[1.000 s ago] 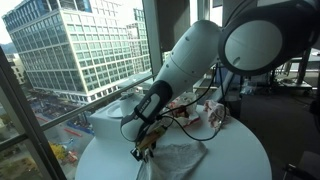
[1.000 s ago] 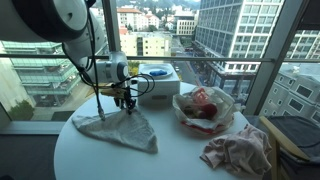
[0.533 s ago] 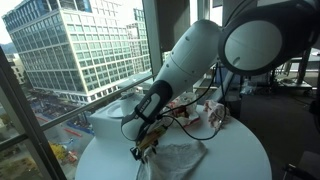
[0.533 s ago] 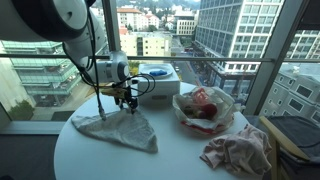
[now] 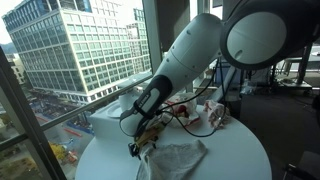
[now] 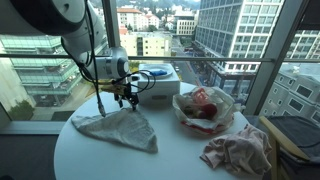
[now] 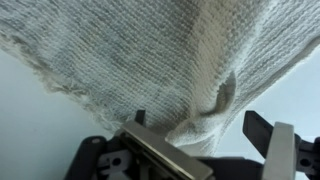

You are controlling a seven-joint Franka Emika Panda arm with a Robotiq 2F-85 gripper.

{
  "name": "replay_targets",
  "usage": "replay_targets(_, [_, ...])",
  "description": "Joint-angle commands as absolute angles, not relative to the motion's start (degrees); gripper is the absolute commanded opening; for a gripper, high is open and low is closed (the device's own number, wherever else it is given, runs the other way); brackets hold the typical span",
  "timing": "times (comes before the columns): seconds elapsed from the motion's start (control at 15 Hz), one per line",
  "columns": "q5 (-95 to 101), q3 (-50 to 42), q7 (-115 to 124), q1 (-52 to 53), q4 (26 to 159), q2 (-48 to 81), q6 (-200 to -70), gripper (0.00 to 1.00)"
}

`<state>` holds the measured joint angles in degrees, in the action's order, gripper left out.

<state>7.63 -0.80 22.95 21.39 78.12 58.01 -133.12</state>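
A grey knitted cloth [image 6: 120, 128] lies spread on the round white table [image 6: 170, 160], and it also shows in an exterior view [image 5: 178, 158]. My gripper [image 6: 127, 100] hangs just above the cloth's far corner, seen as well in an exterior view [image 5: 145, 145]. In the wrist view the cloth [image 7: 130, 50] fills the upper part, with a puckered fold of its edge lying between the spread jaws. The gripper [image 7: 200, 125] is open, and neither of its fingers [image 7: 258, 128] presses on the fabric.
A clear bag of red and pink items [image 6: 203, 108] sits mid-table, with a crumpled pinkish cloth [image 6: 238, 150] at the near right edge. A white box [image 6: 158, 76] stands by the window behind the gripper. Glass windows run close along the table's far side.
The jaws have spread wider apart. The arm has risen slightly; the cloth stays flat on the table.
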Motion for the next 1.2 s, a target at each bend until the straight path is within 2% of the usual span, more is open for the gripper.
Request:
replay_targets(0.0, [7.31, -1.43, 24.12, 21.94, 80.02, 55.85, -131.84, 0.74])
replay_targets(0.2, [7.29, -1.33, 24.13, 21.85, 80.11, 55.99, -131.19, 0.49])
replay_targets(0.6, [7.29, -1.16, 24.09, 21.79, 81.33, 55.11, -130.99, 0.06])
replay_targets(0.8, [7.16, -0.86, 23.79, 21.72, 82.32, 54.09, -130.26, 0.0])
replay_targets(0.87, [7.12, -0.73, 23.69, 21.68, 82.99, 53.32, -130.0, 0.03])
replay_targets(1.13, [7.06, -1.21, 24.1, 20.84, 86.35, 49.52, -127.41, 0.03])
